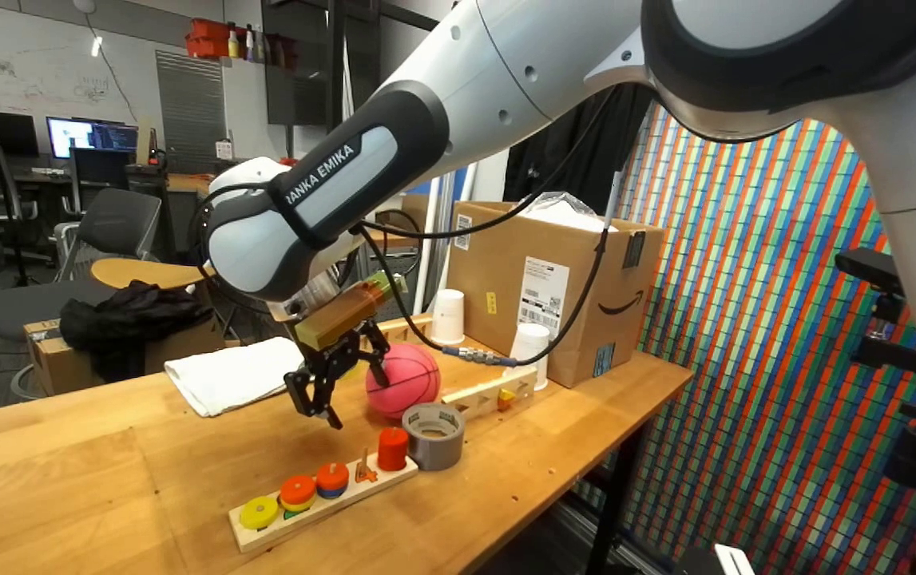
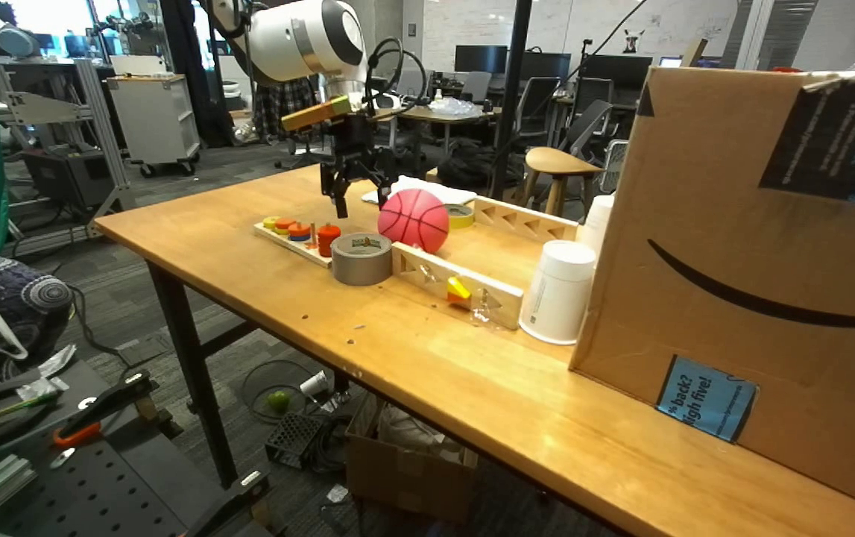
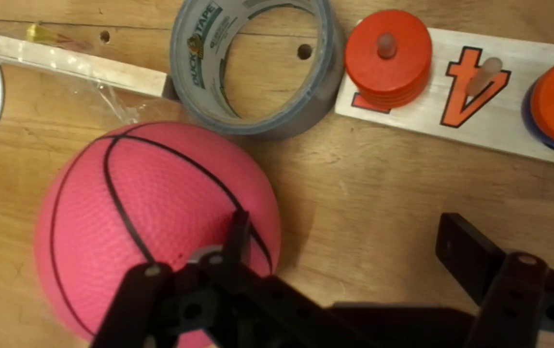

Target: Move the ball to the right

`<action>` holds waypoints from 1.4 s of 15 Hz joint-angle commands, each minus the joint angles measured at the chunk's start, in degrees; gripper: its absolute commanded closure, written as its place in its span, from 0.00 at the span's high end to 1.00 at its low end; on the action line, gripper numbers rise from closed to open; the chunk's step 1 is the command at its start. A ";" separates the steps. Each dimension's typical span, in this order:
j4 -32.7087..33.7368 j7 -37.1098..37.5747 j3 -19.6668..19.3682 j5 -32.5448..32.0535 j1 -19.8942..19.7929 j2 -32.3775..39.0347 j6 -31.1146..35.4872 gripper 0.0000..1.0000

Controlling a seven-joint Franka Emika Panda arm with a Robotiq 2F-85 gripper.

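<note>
Wide-spread hand point(image 3: 344, 237), pink ball point(image 3: 165, 203) close at one side

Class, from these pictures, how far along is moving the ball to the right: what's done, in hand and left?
Done: the gripper is beside the ball, open, one finger overlapping it in the wrist view.
In hand: probably the approach; nothing is held, contact unclear.
Left: probably the rightward move itself, by grip or push: the ball rests ungripped on the table by the duct tape.

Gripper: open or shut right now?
Open. In the wrist view, the gripper has its fingers wide apart, with the table showing between them.
</note>
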 commanded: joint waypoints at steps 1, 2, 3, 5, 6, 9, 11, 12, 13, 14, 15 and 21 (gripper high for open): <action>4.23 1.20 -3.31 -2.87 -0.14 -0.61 -2.42 1.00; 5.07 1.55 -4.16 -3.78 -0.36 -1.39 -2.69 1.00; 5.64 2.13 -5.11 -5.04 -0.51 -2.68 -2.96 1.00; 5.18 2.63 -5.88 -6.41 -0.90 -4.91 -1.72 1.00; 4.75 3.20 -5.94 -6.95 -0.91 -5.68 -1.14 1.00; 0.76 3.57 -4.22 -6.03 -0.55 -8.06 0.44 1.00; -2.09 3.57 -2.49 -4.51 -0.20 -8.69 0.87 1.00; -3.73 3.71 -1.56 -3.61 0.03 -8.98 1.18 1.00; -5.17 3.67 -0.70 -2.72 0.19 -9.14 1.60 1.00; -6.65 3.82 0.16 -1.69 0.46 -9.28 2.10 1.00; -7.94 3.91 0.89 -0.60 0.73 -9.42 2.40 1.00; -11.97 4.02 4.01 3.44 2.94 -9.03 2.18 1.00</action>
